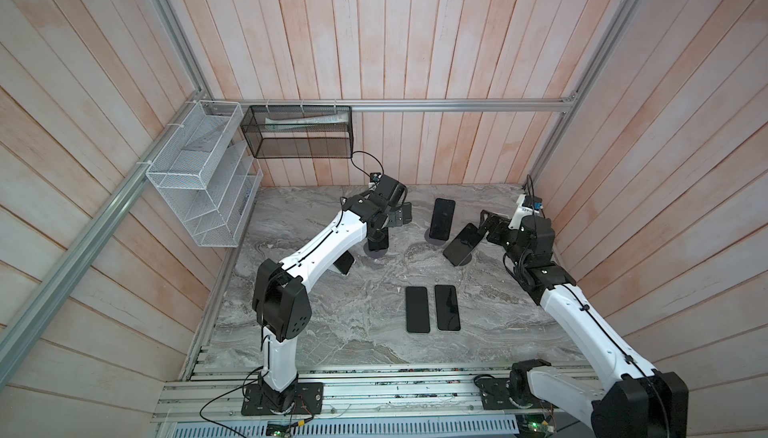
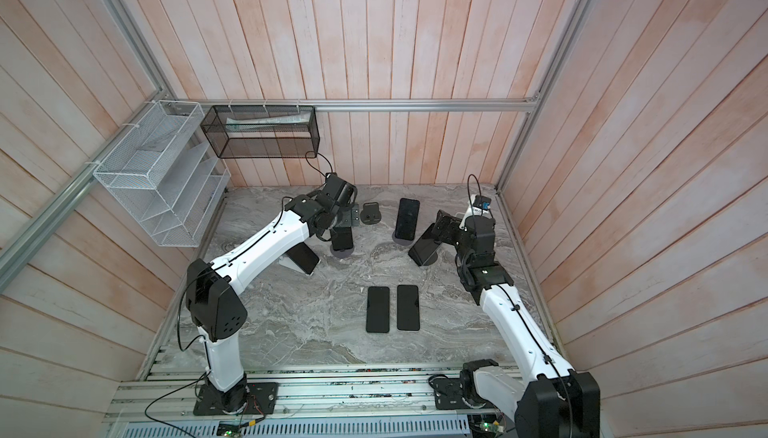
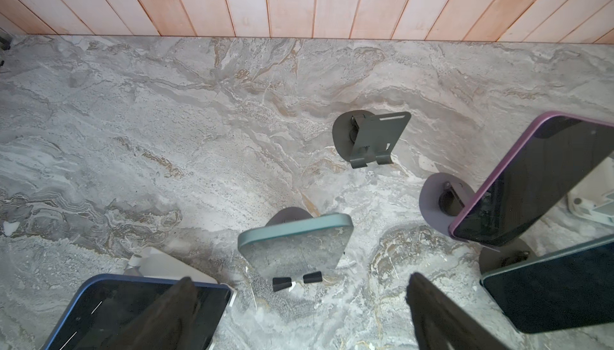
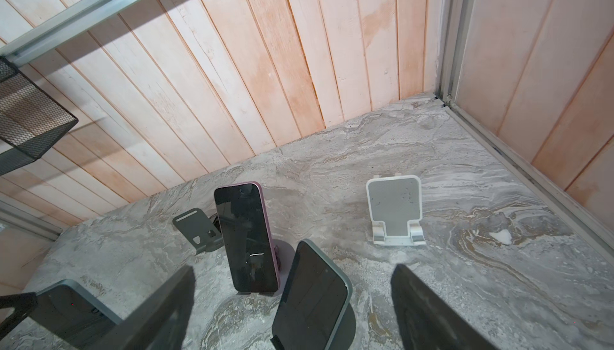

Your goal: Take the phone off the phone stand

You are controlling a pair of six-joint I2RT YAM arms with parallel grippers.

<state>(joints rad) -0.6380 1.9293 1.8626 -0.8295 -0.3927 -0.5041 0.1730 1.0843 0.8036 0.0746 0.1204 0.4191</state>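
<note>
Step in hand: approach, nothing gripped
- Right claw [image 4: 294, 270]: spread, straddling the dark-green phone [image 4: 312, 298], which leans on its round stand [image 4: 349, 328]; no contact visible
- Left claw [image 3: 299, 278]: spread, above the teal phone [image 3: 295, 248], also on a stand
- Next move, as judged: close on the phone's long edges and lift it clear of the lip
- Phones: six, four on stands, two flat phones [image 1: 432, 309] on the bench [image 1: 332, 332]
- Stands: six, of which the grey stand [image 2: 371, 212] and the white stand [image 4: 395, 212] are empty

- left arm [image 1: 320, 249] stretched toward the back, left gripper [image 3: 299, 282] pointing down, jaws wide apart
- right arm [image 1: 582, 319] elbow bent, right gripper [image 4: 294, 270] jaws wide apart
</note>
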